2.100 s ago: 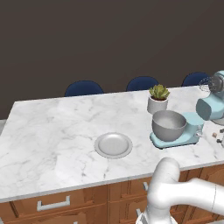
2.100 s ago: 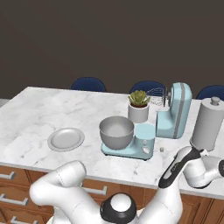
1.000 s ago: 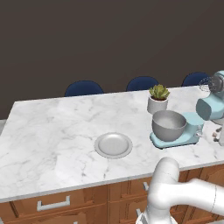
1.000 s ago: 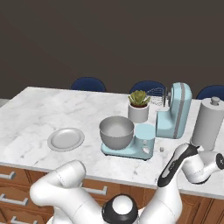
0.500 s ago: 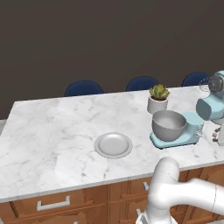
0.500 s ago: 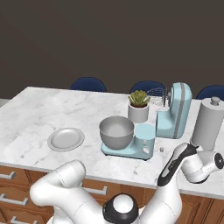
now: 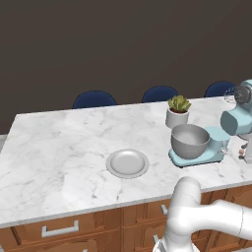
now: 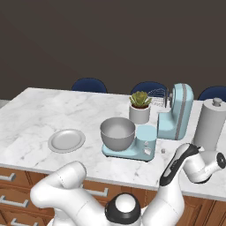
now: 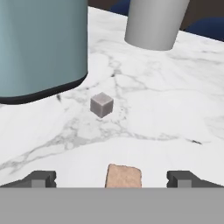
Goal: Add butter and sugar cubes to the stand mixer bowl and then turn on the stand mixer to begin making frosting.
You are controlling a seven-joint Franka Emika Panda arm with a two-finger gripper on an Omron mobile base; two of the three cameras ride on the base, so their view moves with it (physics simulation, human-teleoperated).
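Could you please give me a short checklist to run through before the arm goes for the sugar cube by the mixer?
1. Gripper open: ok, fingertips stand wide apart.
2. Sugar cube in sight ahead of the gripper: ok, it sits alone on the marble counter beside the stand mixer.
3. Nothing held already: ok, nothing is gripped by the fingertips; a tan block is in view between them.
4. Stand mixer bowl ready to receive: ok, open on the mixer's base, whisk head tilted back.
5. Butter located: cannot tell.
6. Grey cylinder beyond the cube clear of approach: ok.
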